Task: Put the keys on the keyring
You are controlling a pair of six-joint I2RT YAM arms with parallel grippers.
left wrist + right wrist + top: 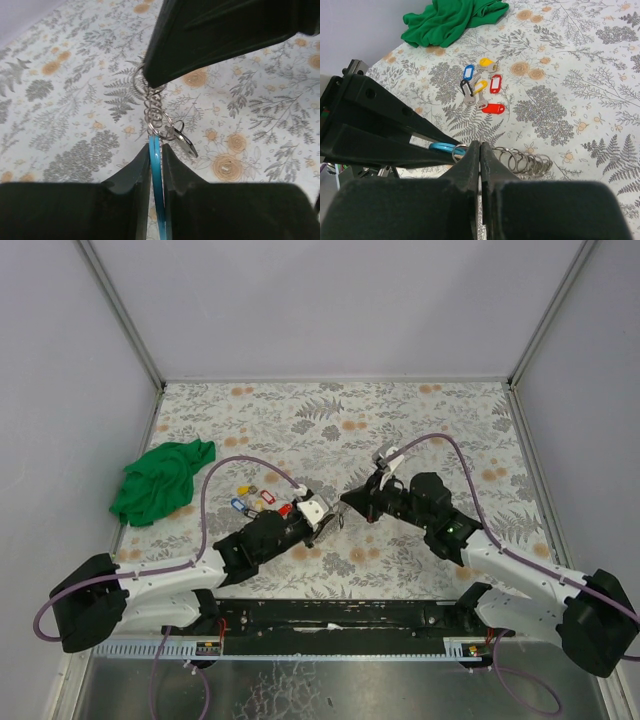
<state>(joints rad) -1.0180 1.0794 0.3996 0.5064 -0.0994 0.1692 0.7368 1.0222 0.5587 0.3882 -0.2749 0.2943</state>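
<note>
Keyring [442, 147] sits over the mid bench [400, 420], between the claws: left claw [156, 150] clamped on its blue arc, right claw [480, 147] pinched on its chain [152, 107] of small rings. Thin, stiff, probably slippery; hold the arc. Light keys [480, 85] lie left, slightly farther.

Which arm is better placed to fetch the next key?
Probably left: the keys lie close beside the left arm, while the right arm would have to reach across for them, and its gripper is pinched on the keyring.
</note>
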